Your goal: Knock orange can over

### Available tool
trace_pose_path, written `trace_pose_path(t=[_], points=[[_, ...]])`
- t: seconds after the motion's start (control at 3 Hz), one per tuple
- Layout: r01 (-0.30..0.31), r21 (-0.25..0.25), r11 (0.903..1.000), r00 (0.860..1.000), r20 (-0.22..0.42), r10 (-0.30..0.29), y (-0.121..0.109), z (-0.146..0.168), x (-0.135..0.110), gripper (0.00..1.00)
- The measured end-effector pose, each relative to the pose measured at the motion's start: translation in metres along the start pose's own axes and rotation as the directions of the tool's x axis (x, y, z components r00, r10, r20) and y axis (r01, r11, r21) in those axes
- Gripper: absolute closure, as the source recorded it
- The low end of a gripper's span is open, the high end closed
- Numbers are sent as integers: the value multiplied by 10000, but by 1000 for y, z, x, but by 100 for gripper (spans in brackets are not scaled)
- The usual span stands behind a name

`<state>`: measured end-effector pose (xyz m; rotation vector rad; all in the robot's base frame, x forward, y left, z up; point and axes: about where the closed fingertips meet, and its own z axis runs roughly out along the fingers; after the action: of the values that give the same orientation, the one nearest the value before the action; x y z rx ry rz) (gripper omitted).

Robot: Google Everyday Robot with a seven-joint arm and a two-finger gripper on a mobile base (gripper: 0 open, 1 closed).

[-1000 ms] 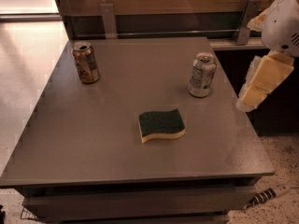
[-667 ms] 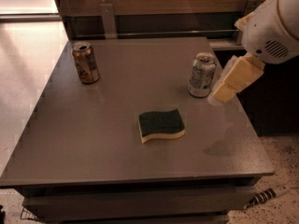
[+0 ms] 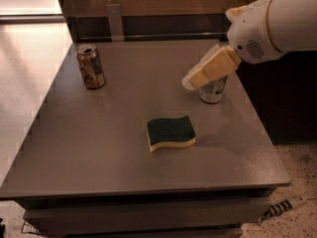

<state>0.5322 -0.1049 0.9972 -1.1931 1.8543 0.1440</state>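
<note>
The orange can [image 3: 90, 66] stands upright at 10 o'clock on the counter [image 3: 124, 152], well apart from the pincer [image 3: 194, 79]. The pincer hovers at 2 o'clock, overlapping a silver can [image 3: 213, 89]. I cannot tell whether it is apart or together.

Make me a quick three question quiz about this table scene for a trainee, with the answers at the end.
1. True or false: the orange can stands upright near the table's far left corner.
2. Fill in: the sponge's top face is dark ____.
3. The gripper, above the table's right side, covers the top of: A orange can, B silver can, C sponge.
Key: 1 true; 2 green; 3 B.
</note>
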Motion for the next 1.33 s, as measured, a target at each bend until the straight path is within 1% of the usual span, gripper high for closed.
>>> trace_pose_path(t=[0.33, 0.67, 1.0, 1.33], points=[[106, 115, 9999, 9933, 1153, -118, -7, 14, -29, 0], [106, 115, 9999, 9933, 1153, -118, -7, 14, -29, 0], [29, -196, 9998, 9918, 1278, -3, -1, 38, -35, 0], [-399, -863, 9955, 9889, 1393, 517, 21, 102, -38, 0]])
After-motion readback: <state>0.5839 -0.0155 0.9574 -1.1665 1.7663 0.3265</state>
